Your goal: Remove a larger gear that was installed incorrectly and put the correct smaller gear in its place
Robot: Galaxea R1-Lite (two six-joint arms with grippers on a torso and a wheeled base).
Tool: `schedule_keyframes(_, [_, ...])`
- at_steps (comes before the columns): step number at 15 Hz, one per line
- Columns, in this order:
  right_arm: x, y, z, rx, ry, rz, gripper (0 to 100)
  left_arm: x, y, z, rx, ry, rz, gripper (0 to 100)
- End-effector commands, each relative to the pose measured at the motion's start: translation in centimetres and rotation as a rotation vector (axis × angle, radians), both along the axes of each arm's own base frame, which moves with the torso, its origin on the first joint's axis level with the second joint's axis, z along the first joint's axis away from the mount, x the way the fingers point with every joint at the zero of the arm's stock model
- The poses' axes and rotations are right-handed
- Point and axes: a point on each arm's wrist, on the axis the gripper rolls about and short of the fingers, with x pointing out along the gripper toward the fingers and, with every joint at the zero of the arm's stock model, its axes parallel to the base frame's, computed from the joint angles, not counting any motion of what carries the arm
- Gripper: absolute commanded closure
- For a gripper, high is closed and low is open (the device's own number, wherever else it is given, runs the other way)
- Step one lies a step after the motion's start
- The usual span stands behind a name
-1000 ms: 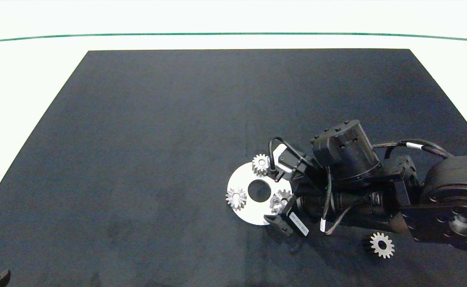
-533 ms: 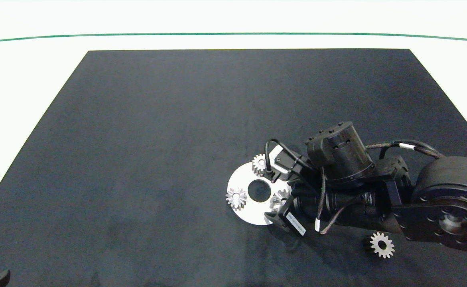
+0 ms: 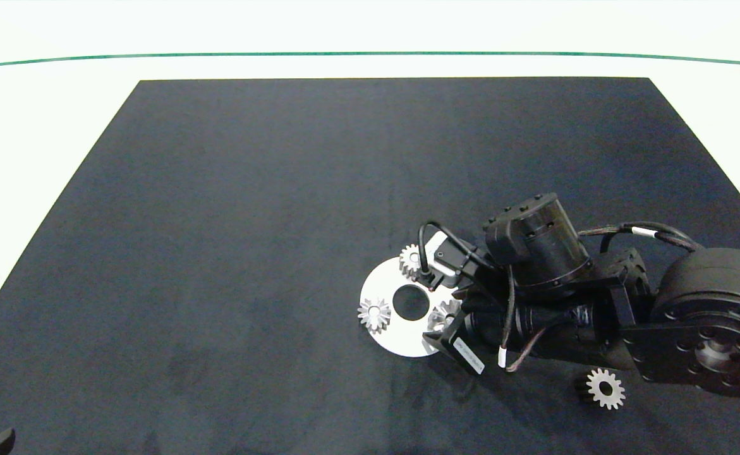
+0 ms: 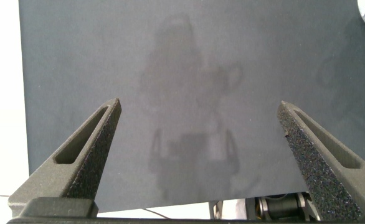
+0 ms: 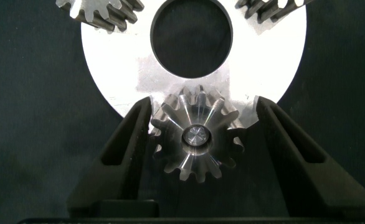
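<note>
— Where is the right pincer (image 5: 198, 146)?
— At the white disc (image 5: 270, 68), fingers apart around the larger gear (image 5: 196, 141) on its peg.
— And the smaller gear (image 3: 605, 388)?
— On the tabletop (image 3: 249, 189), well apart from the disc.
— The left pincer (image 4: 198, 140)?
— Wide apart, holding nothing.

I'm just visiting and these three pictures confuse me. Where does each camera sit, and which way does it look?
Head view: sits above, looking down on the dark mat; the right arm reaches to the white disc.
Left wrist view: rides the left arm, facing bare mat between the open left gripper.
Right wrist view: rides the right arm, facing the larger gear between the open right gripper.
Shared: head and right wrist views both show the disc and this gear.
</note>
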Motion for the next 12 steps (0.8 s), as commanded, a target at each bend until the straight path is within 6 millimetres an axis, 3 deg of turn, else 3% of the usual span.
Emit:
schedule_keyframes(1, [-0.21,0.12,0.08,-0.001,-0.002,0.007,39,0.00,0.00,-0.03,0.000,0.003,0.000,0])
schedule_keyframes(12, [-0.33,0.22,-0.06,-0.004,0.003,0.013,61,-0.03,0.00,-0.06,0.002,0.003,0.000,0])
